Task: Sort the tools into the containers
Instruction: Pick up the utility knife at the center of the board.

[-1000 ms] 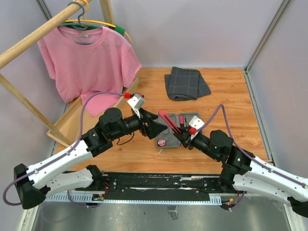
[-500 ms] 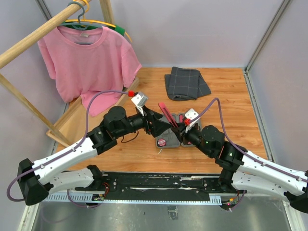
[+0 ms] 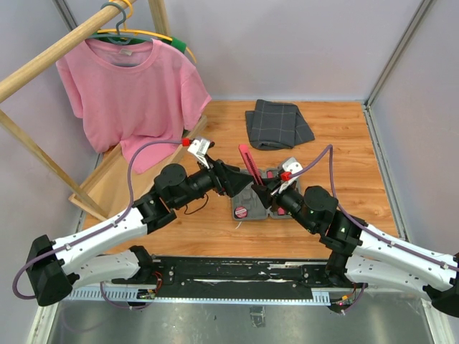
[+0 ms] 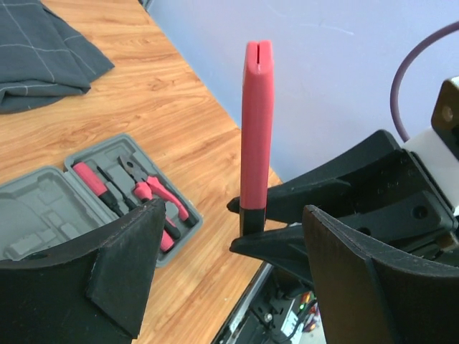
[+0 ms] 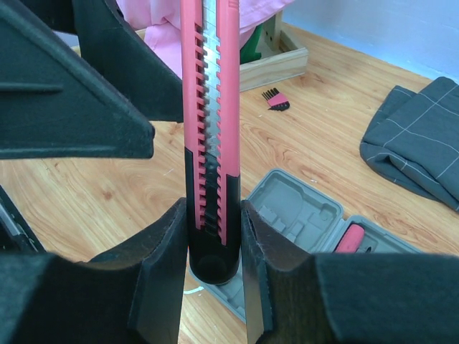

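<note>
A red and black utility knife is held at a slant in the air, with my right gripper shut on its black lower end. In the top view the knife rises above the open grey tool case. My left gripper is open, its jaws wide apart on either side of the knife and not touching it. The case holds a red-handled screwdriver and red pliers. The left gripper's fingers fill the upper left of the right wrist view.
A folded grey cloth lies at the back of the wooden table. A pink shirt hangs on a wooden rack at the left. A small red and black tool lies near the rack's base. A round red item sits at the case's front.
The right gripper has raised the knife a little over the case and changed its slant slightly. The left gripper has moved in around it, jaws open.
</note>
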Controlling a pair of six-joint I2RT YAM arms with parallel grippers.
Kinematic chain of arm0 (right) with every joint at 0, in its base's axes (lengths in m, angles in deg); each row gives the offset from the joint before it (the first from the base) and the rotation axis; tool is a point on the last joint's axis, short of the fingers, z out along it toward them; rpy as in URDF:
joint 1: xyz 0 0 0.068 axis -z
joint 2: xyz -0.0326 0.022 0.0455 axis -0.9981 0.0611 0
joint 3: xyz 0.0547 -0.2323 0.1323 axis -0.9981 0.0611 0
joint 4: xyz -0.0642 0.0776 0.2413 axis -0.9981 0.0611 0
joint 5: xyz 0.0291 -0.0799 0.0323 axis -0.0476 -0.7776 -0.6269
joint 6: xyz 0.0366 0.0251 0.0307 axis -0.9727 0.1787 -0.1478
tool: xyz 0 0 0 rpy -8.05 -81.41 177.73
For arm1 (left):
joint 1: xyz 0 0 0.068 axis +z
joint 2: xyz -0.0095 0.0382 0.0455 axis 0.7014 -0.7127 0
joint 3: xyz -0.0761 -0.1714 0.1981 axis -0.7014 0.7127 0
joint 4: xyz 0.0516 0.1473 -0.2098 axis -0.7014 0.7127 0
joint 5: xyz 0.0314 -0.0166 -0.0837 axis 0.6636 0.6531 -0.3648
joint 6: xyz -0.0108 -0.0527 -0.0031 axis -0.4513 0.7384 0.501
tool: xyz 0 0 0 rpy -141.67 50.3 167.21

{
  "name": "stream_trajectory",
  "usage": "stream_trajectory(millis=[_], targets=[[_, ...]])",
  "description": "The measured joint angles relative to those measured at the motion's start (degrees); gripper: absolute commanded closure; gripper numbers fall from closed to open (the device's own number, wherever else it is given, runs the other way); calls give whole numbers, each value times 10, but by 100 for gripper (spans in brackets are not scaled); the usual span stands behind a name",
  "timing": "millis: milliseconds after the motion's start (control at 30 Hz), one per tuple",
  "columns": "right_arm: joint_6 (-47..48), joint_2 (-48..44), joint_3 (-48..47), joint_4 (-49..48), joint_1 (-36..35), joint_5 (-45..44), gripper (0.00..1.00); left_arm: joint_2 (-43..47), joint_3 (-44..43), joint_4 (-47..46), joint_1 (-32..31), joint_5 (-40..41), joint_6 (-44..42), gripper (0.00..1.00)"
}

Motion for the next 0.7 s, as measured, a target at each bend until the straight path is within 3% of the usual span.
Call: stream_trajectory(millis=[367, 700], targets=[[-11, 1, 0, -1, 0, 22, 99, 7, 12, -68, 0, 45, 33, 24], [-10, 1, 6, 1, 0, 44, 99, -4, 12, -86, 0, 58, 38, 48]])
